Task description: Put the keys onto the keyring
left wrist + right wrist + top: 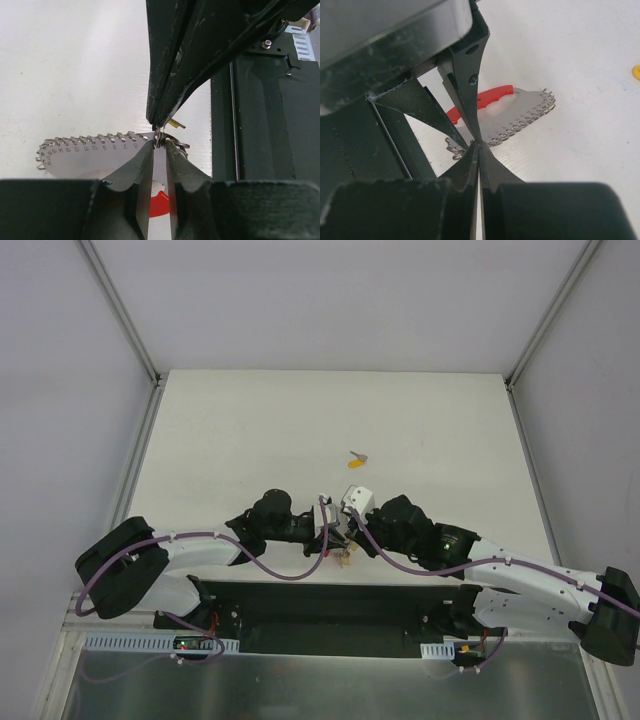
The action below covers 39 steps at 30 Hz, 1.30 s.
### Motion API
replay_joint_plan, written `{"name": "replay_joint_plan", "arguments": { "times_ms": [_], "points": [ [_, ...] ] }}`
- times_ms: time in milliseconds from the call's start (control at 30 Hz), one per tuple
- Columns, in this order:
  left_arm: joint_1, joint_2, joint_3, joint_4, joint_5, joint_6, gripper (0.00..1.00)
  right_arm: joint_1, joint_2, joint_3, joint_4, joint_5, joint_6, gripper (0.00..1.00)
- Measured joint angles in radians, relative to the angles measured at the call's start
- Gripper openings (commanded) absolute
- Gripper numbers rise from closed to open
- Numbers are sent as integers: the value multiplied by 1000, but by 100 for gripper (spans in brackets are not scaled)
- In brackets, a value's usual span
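While right gripper (479,146) pinches the keyring (495,94), left gripper (159,146), barely spread, straddles it.

the white flat surface (250,430) lies under everything. above it, near its front edge, about midway across, is the keyring (343,556), a bunch made of a red curved plastic loop (490,95), a flat grey metal plate with small numbered hooks along its edge and a small metal ring (160,134). the black left end effector (160,150) comes in from the left and the black right end effector (479,147) from the right, and they meet tip to tip at the ring. plate and loop are held up off the surface at those tips. a single small silver key with a yellow plastic head (357,454) lies well apart, farther back and slightly to the right.
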Motion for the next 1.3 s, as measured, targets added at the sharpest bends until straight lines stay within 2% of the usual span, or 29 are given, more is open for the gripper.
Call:
{"name": "replay_joint_plan", "arguments": {
  "times_ms": [367,533,567,800,833,867,1067,1300],
  "points": [
    [0,4,5,17,22,-27,18,0,0,0,1,0,0,1],
    [0,14,10,28,38,-40,6,0,0,0,0,0,0,1],
    [0,19,11,28,43,-45,0,0,0,0,0,0,0,1],
    [0,42,14,23,55,-53,0,0,-1,0,8,6,3,1],
    [0,42,14,21,54,-53,0,0,-3,0,8,10,4,4],
    [0,42,14,20,53,-53,0,0,-5,0,8,13,6,14],
    [3,8,16,-27,42,-6,0,1,-22,0,-19,53,34,41],
    [3,-90,61,-187,32,155,0,-42,-50,0,-54,84,84,52]
  ]
}}
